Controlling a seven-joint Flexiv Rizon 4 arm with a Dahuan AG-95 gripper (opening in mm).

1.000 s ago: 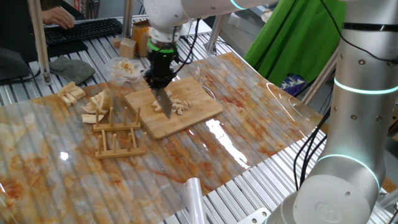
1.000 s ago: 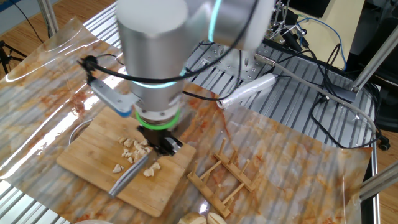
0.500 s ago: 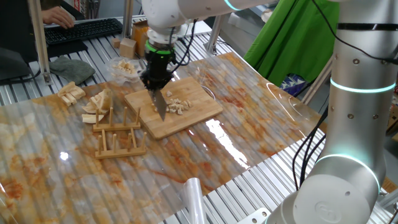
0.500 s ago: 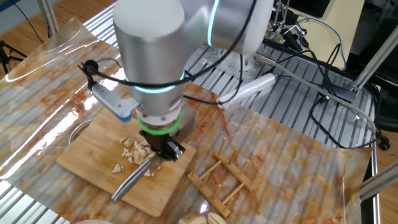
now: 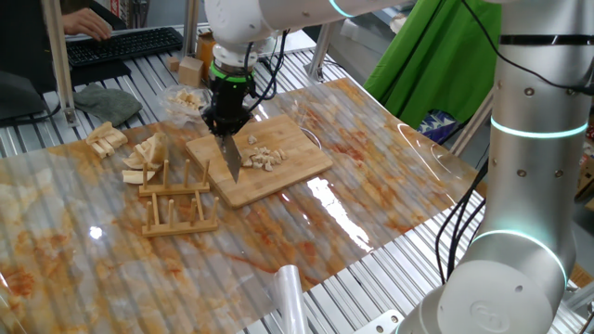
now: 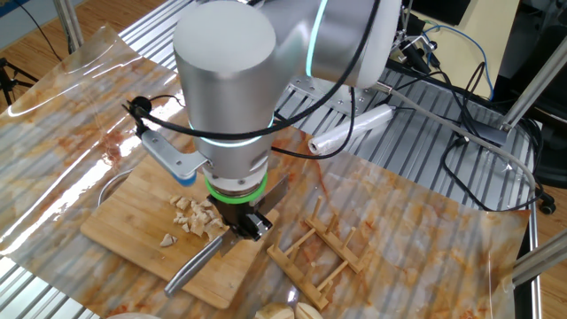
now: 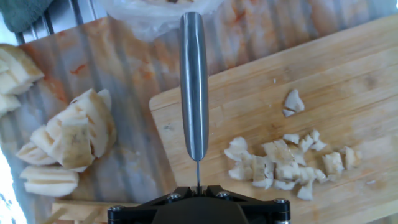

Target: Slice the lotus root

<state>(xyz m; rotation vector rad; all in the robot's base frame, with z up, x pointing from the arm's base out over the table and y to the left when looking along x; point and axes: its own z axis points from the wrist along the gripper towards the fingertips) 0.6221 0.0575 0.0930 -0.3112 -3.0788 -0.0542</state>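
Observation:
The lotus root (image 5: 263, 156) is a cluster of small cream cut bits on the wooden board (image 5: 299, 139). It also shows in the other fixed view (image 6: 195, 213) and the hand view (image 7: 280, 165). My gripper (image 5: 226, 121) is shut on a steel knife (image 5: 230, 160) and holds it over the board's left part, beside the bits and apart from them. In the hand view the knife (image 7: 194, 81) points past the board's (image 7: 348, 81) edge, left of the bits. In the other fixed view the knife (image 6: 197, 264) slants down from the gripper (image 6: 244, 217).
Larger tan wedge pieces (image 5: 144, 153) lie left of the board, also in the hand view (image 7: 68, 137). A wooden rack (image 5: 172, 199) stands in front of them. A clear plastic bag (image 5: 186, 100) with pale bits lies behind the board. A plastic roll (image 5: 288, 297) lies at the table's front.
My gripper has moved left with the knife, off the cut bits and toward the board's left edge. The bits lie where they were.

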